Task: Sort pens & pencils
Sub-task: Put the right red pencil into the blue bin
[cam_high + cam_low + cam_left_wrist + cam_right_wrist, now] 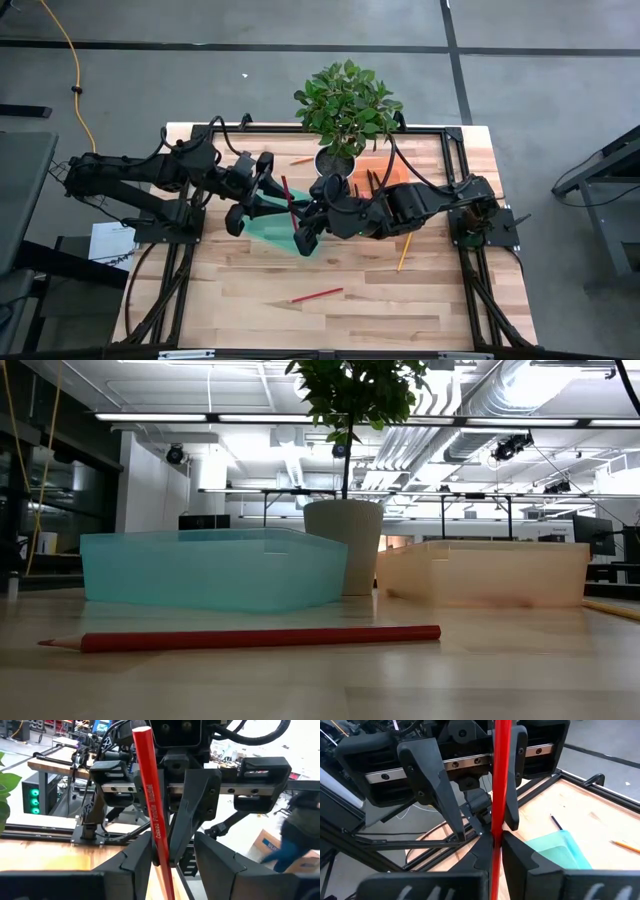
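One piece of lettering I can find is a line of small printed text running along the shaft of the red pencil (156,815) in the left wrist view. It is blurred, but I can make out the word "Pencil". Nothing I can see on the bins, the plant pot or the worktop carries a legible label, number or sign.
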### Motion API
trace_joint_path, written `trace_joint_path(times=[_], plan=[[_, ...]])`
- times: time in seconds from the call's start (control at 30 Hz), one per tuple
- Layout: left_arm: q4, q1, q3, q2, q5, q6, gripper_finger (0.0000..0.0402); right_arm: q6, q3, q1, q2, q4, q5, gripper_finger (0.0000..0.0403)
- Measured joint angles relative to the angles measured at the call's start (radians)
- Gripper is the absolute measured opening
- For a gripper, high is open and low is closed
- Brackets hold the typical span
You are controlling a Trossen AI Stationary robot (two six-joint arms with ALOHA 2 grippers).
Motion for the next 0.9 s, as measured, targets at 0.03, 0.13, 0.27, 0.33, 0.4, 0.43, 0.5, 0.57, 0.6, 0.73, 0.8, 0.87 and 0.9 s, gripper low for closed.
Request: trace_joint_path(times=[0.03,0.13,0.27,0.33,0.4,0.43,0.5,0.57,0.6,0.73,0.8,0.87,0.9], plan=[[0.000,0.000,0.000,0.000,-0.002,0.000,0.0133,0.000,0.000,0.000,0.000,0.000,0.000,0.0016],[0.000,0.000,0.000,0.000,-0.005,0.003,0.0125,0.000,0.000,0.000,0.000,0.000,0.000,0.0016],[0.001,0.000,0.000,0.000,-0.008,0.010,0.0093,-0.004,0.000,-0.001,0.000,0.000,0.000,0.0016],[0.002,0.000,0.000,0.000,-0.013,0.012,0.0073,-0.004,0.000,-0.001,0.000,0.000,0.000,0.0016],[0.005,0.000,0.000,0.000,-0.016,0.015,0.0054,-0.005,0.000,-0.001,0.001,0.001,0.000,0.0016],[0.007,0.000,0.000,0.000,-0.020,0.015,0.0045,-0.005,0.000,-0.001,0.001,0.001,0.000,0.0016],[0.012,0.000,0.000,0.000,-0.024,0.014,0.0028,-0.009,0.000,-0.001,0.001,0.001,0.000,0.0016],[0.020,0.000,0.000,0.000,-0.028,0.014,0.0015,-0.009,0.000,-0.001,0.001,0.001,0.000,0.0016],[0.026,0.000,-0.001,0.000,-0.028,0.014,0.0011,-0.008,0.000,-0.001,0.001,0.003,0.002,0.0016],[0.034,0.000,-0.001,0.000,-0.031,0.018,0.0014,-0.012,0.001,-0.001,0.000,0.004,0.004,0.0016],[0.037,0.000,-0.001,0.000,-0.031,0.018,0.0023,-0.014,0.001,-0.001,0.000,0.004,0.004,0.0016],[0.039,0.000,-0.001,0.000,-0.031,0.018,0.0028,-0.011,0.001,-0.001,0.000,0.006,0.004,0.0018],[0.040,0.000,-0.001,0.000,-0.031,0.018,0.0028,-0.015,0.001,-0.001,0.000,0.006,0.004,0.0021]])
